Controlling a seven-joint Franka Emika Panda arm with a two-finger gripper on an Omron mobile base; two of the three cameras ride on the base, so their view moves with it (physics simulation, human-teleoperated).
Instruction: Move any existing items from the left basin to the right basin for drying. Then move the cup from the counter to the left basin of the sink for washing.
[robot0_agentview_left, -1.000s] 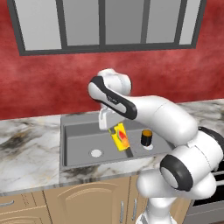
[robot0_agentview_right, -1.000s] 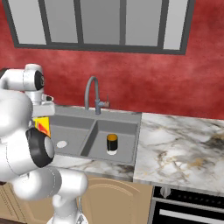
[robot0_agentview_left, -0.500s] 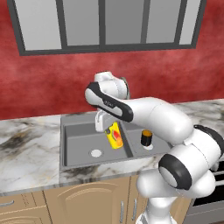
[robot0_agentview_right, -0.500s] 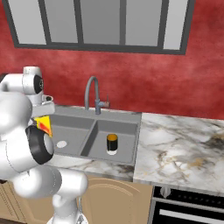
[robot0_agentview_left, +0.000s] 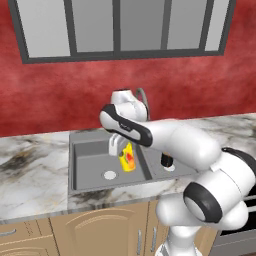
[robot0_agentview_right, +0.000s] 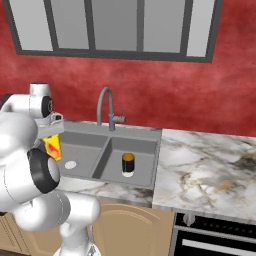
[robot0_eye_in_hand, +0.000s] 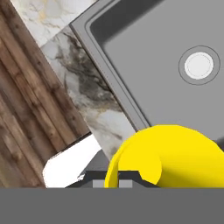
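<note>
The yellow cup (robot0_agentview_left: 128, 159) with its red-orange mark hangs tilted over the right part of the left basin (robot0_agentview_left: 90, 161), and my gripper (robot0_agentview_left: 118, 148) is shut on its rim. From the right base view the cup (robot0_agentview_right: 52, 147) sits just under the gripper (robot0_agentview_right: 53, 132), above the left basin (robot0_agentview_right: 82, 148). In the hand view the cup (robot0_eye_in_hand: 179, 159) bulges at the bottom, with the left basin's floor (robot0_eye_in_hand: 148, 70) and white drain (robot0_eye_in_hand: 199, 64) beyond it. The black orange-topped jar (robot0_agentview_right: 128, 164) stands upright in the right basin (robot0_agentview_right: 145, 155); my arm partly hides the jar (robot0_agentview_left: 166, 161).
A tall curved grey faucet (robot0_agentview_right: 105, 107) rises behind the sink's divider. Marble counter (robot0_agentview_right: 210, 175) stretches right of the sink, and counter (robot0_agentview_left: 30, 175) lies left of it too. Wooden cabinet fronts (robot0_eye_in_hand: 26, 118) run below the counter edge. An oven front (robot0_agentview_right: 220, 240) is at lower right.
The hand with the cup has shifted a little to the left over the left basin. The jar has stayed in place in the right basin.
</note>
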